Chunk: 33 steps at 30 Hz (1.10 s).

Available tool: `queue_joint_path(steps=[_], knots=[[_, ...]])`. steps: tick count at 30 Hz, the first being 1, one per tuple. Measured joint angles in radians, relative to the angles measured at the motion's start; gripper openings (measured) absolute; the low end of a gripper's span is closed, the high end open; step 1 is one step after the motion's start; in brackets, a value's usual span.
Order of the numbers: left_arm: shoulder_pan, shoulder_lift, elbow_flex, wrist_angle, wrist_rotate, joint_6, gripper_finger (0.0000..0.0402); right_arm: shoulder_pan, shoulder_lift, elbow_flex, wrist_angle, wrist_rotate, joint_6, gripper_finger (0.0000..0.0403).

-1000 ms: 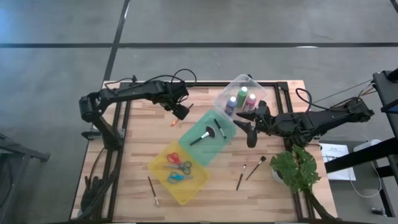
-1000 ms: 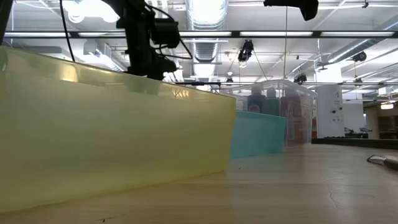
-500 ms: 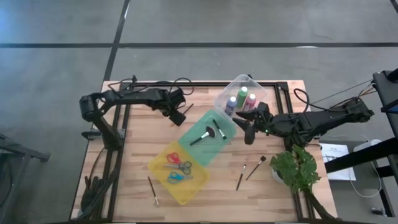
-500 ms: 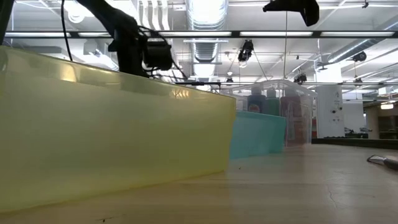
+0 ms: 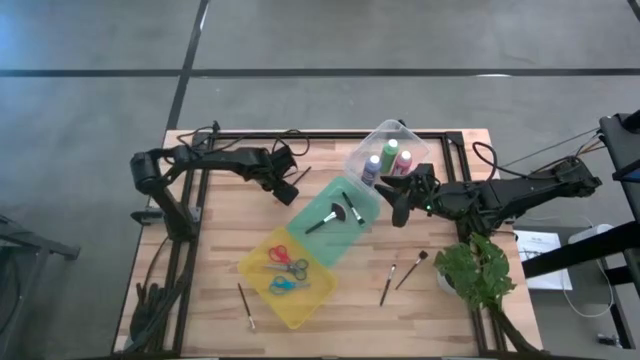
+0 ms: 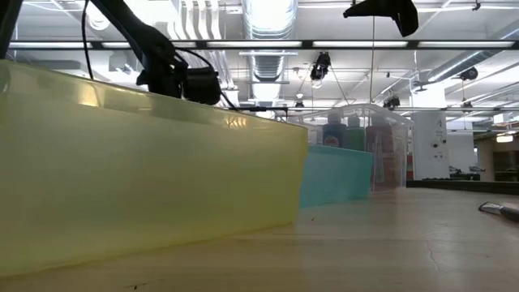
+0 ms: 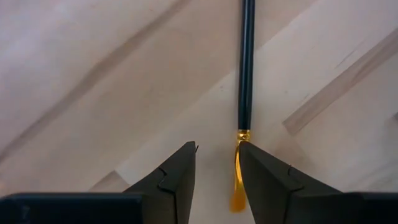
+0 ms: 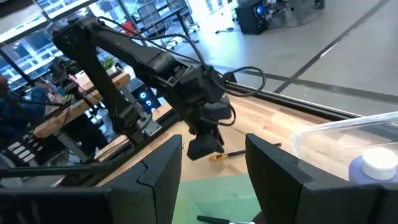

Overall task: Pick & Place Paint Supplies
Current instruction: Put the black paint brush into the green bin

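Left wrist view: left claw (image 7: 216, 177) low over the bench (image 7: 93, 74), fingers parted astride a brush (image 7: 245, 68), apparently set to pinch it; nothing grasped.
Brush look: thin dark handle, gold ferrule, orange tip beside one finger.
Brush place: bare wood at 11 o'clock from the green bin (image 5: 335, 221).
Right claw (image 5: 400, 205): hovers released, empty, near the clear bin (image 5: 360, 157).

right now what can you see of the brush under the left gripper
The brush is thin, with a long dark glossy handle, a small gold band and an orange-yellow tip. It lies flat on the wooden table, beyond the green bin. The left gripper is right down over it, jaws apart, tip end between the fingers and against one of them; a grip is not clear.
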Motion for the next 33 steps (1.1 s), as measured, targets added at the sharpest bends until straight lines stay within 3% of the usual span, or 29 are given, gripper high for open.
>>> queue_joint_path(steps=[18, 33], knots=[[-0.033, 0.057, 0.032, -0.007, 0.026, -0.033, 0.0132, -0.009, 0.000, 0.000, -0.003, 0.003, -0.001, 0.0171], [-0.061, 0.061, 0.173, -0.059, 0.030, -0.037, 0.0131, -0.010, -0.001, 0.000, -0.005, -0.001, -0.012, 0.0171]])
